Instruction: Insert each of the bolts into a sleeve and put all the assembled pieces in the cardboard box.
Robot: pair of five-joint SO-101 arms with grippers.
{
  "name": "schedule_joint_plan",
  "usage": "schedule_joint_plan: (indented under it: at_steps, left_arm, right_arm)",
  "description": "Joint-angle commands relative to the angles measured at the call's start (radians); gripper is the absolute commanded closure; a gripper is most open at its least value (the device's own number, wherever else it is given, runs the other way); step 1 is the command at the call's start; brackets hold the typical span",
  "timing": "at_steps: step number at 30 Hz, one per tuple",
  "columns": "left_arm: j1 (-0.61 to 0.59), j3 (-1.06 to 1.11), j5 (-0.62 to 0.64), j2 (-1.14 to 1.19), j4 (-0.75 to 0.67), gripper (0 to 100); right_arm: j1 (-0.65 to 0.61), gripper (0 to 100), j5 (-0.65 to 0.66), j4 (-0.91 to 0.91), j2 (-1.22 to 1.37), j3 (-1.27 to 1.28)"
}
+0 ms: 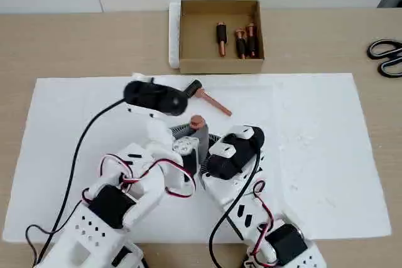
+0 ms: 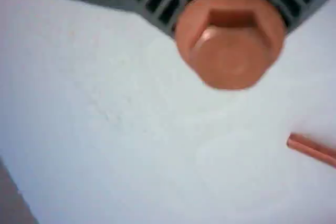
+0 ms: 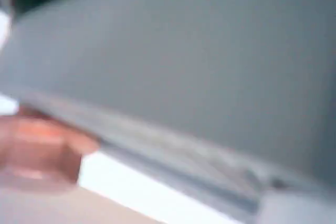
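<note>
A copper bolt (image 1: 197,120) is held upright between the two arms, over the white sheet (image 1: 326,155). Its six-sided head is on top. The left gripper (image 1: 187,134) and the right gripper (image 1: 207,145) are both close around this bolt, just under its head. It cannot be told which gripper is clamped on it, or whether either one is spread apart, because that part is hidden in the high view and blurred in both wrist views.

A second bolt (image 1: 215,105) is lying flat on the sheet, just past the upright one, toward the box (image 1: 220,66). It is tilted, and a black sleeve (image 1: 194,85) is at its upper end. It cannot be told whether the bolt is pushed into the sleeve or only touches it.

The box is set on the table (image 1: 75,48), just past the far edge of the sheet. Three finished pieces (image 1: 240,43) are lying inside it, side by side, nearer its right wall.

Scissors (image 1: 386,54) are seen at the right edge of the table, well apart from the box.
</note>
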Motion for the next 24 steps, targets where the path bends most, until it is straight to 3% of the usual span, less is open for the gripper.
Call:
schedule_joint_plan:
  at_steps: [1, 7, 15, 24]
  left_arm:
    - [0.017, -0.028, -0.017, -0.002, 0.04, 99]
    - [0.017, -0.028, -0.046, -0.002, 0.038, 98]
    - [0.017, -0.056, -0.075, -0.002, 0.144, 75]
    - [0.002, -0.173, -0.081, -0.002, 0.308, 74]
  right_arm:
    - [0.03, 99.5, 0.003, -0.044, -0.015, -0.015]
    - [0.03, 99.5, 0.003, -0.044, -0.015, -0.017]
    - [0.03, 99.5, 0.003, -0.044, -0.015, -0.017]
    - [0.03, 99.5, 0.003, -0.044, -0.015, -0.017]
